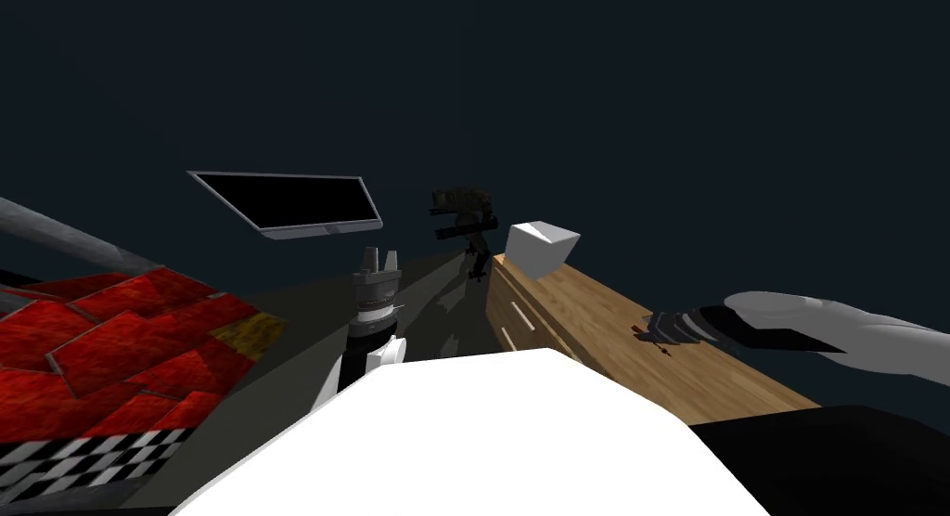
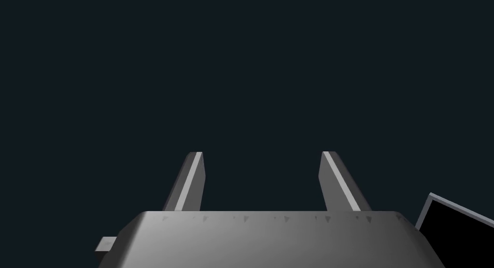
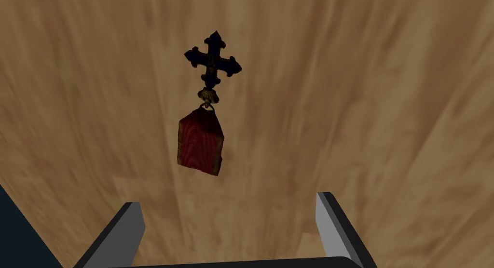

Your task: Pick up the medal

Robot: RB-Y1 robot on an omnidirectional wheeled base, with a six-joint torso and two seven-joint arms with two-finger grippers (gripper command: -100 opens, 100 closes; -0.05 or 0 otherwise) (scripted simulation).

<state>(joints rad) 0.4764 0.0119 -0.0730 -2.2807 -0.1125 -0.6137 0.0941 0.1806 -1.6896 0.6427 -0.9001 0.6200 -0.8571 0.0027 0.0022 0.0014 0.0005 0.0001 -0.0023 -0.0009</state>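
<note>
Pale wood desk carries the medal, lying flat, its dark cross farthest from the right claw and its red ribbon nearest. That claw hovers above, fingers spread, with the ribbon just ahead of the gap. It should probably advance, centre over the ribbon, descend, then pinch. The left claw hangs spread, well apart.

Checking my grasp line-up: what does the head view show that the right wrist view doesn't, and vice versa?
Head view adds: the open left tool, a dark monitor, a white box. Right wrist view adds: the medal seen as a dark cross on a red ribbon, ahead of the open right tool. Both: medal, right tool, wooden top.
</note>
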